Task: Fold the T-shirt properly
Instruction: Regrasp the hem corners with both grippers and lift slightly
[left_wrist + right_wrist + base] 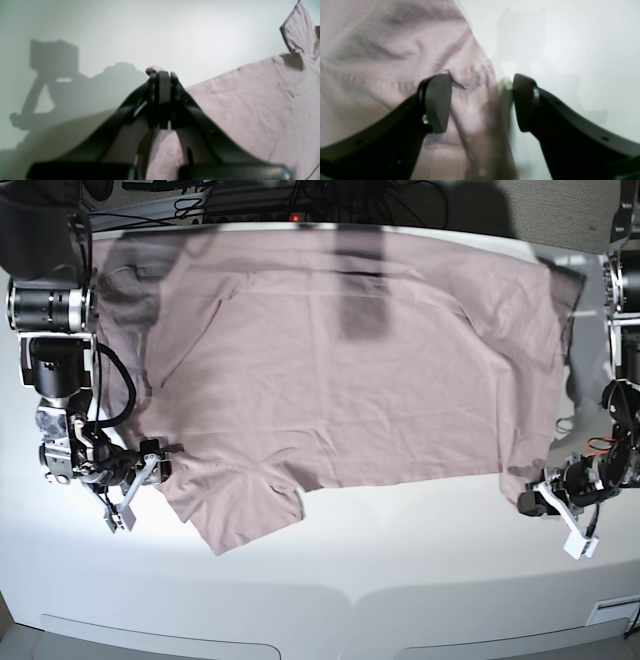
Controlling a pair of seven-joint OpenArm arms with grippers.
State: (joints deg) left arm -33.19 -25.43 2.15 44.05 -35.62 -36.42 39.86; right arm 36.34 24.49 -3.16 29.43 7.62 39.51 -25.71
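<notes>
T-shirt (pixel 350 380) spans mid-frame, thin, probably light and floppy, best taken by its edges: left gripper (pixel 163 75) pinches fabric lower right, right gripper (pixel 482 102) gapes around an edge, lower left!

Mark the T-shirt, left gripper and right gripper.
Mauve-pink short-sleeved T-shirt (pixel 350 380), base view, middle of its spread body.
Black left gripper (pixel 163 75), left wrist view, midway between its fingertips.
Black right gripper (pixel 482 102), right wrist view, midway between its fingertips.
</notes>
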